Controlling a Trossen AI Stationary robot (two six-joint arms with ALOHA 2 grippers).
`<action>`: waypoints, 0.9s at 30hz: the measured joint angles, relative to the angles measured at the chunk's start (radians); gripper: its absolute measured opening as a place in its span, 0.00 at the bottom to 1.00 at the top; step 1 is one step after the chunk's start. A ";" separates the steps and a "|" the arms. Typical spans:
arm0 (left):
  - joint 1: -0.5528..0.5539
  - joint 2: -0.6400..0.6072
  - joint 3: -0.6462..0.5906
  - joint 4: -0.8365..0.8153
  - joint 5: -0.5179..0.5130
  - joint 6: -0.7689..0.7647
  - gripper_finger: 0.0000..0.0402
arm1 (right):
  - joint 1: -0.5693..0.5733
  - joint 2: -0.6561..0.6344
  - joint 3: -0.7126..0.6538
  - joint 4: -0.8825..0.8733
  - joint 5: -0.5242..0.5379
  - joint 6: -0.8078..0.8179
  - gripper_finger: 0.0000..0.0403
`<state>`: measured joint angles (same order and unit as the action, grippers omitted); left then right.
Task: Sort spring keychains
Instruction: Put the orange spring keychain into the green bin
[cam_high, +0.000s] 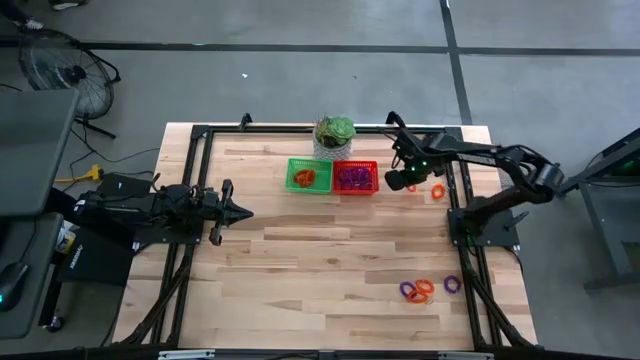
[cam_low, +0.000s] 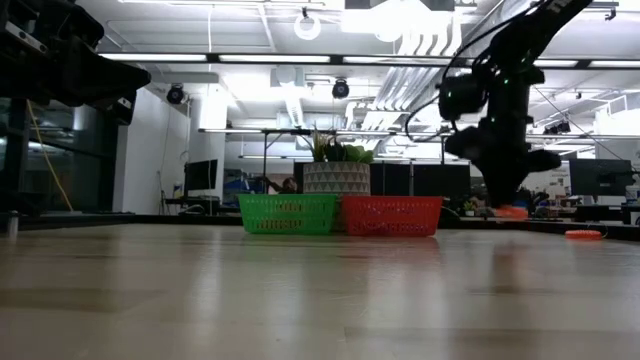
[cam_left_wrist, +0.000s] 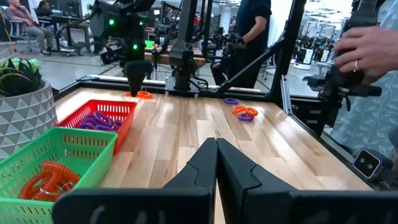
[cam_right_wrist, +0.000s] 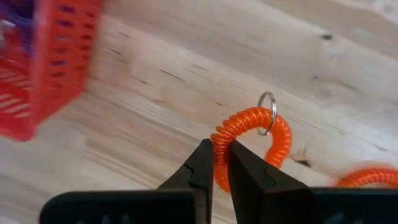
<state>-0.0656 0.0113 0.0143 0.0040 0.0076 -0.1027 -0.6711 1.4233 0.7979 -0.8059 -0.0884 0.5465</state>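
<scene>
Two right fingers (cam_right_wrist: 219, 163) pinch an orange keychain (cam_right_wrist: 249, 140), seemingly just off the table.

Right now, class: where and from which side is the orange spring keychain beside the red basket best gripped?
Grip the orange spring keychain across its coil wall, from above, clear of the metal ring. It is just off the table, and the right gripper already pinches it there.

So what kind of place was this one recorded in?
Probably a robotics lab or open workshop: exposed ceiling ducts, other workbenches with monitors behind the wooden table, and people standing nearby.
</scene>
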 joint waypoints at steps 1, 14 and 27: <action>0.000 0.000 0.000 0.000 0.000 0.000 0.00 | 0.003 -0.020 0.000 0.000 -0.001 0.002 0.07; 0.000 0.000 0.000 0.000 0.000 0.000 0.00 | 0.119 -0.153 0.121 0.092 -0.027 0.026 0.07; 0.000 0.000 0.000 0.000 0.000 0.000 0.00 | 0.209 0.113 0.477 0.116 -0.046 -0.226 0.08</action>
<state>-0.0656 0.0113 0.0143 0.0040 0.0078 -0.1024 -0.4616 1.5359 1.2745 -0.6899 -0.1344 0.3207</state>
